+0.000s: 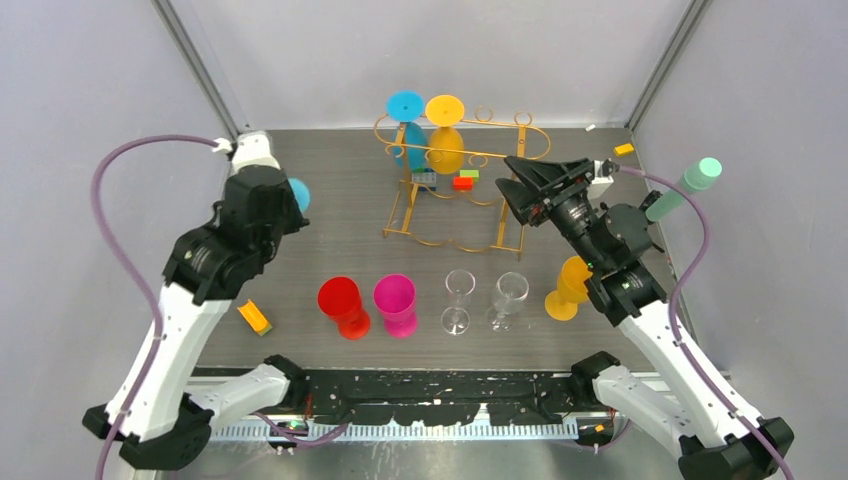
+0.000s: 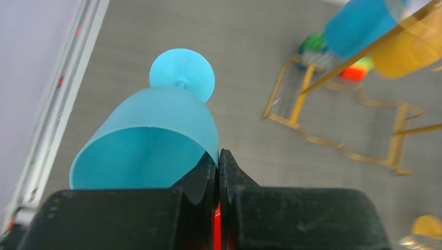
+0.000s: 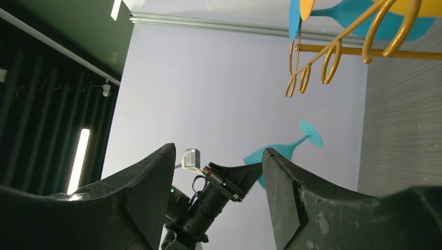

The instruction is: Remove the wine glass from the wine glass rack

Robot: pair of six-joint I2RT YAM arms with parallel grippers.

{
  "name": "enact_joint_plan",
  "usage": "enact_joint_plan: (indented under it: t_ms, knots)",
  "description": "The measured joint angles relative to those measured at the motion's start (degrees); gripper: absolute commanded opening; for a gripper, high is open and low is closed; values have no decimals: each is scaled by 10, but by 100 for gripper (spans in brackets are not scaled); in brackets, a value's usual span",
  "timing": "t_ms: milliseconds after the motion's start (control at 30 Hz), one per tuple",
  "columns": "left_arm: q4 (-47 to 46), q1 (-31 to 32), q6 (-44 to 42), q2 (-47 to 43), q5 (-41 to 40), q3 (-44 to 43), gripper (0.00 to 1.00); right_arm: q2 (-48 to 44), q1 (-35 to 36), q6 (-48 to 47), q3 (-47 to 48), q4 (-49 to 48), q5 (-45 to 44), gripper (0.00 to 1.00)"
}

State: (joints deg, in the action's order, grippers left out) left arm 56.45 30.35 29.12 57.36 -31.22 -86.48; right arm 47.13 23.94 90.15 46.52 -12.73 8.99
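Observation:
The gold wire wine glass rack stands at the back centre. A blue glass and a yellow glass hang upside down in it. My left gripper is left of the rack, shut on the rim of a light blue wine glass, which it holds tilted with its foot pointing away. My right gripper is open and empty beside the rack's right end. In the right wrist view its jaws stand wide apart, with the rack above and the held glass beyond.
A row of glasses stands near the front: red, magenta, two clear ones and an orange one. Small blocks lie under the rack. An orange block lies front left. A mint cylinder is at the right.

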Motion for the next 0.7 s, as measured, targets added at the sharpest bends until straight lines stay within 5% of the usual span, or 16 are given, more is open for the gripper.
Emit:
enact_joint_plan:
  t_ms: [267,700]
  knots:
    - [90,-5,4,55,33,61,0,-19,0,-43,9,67,-19,66]
    - [59,-18,-21,168,207,99,0,-22,0,-46,7,86,-20,66]
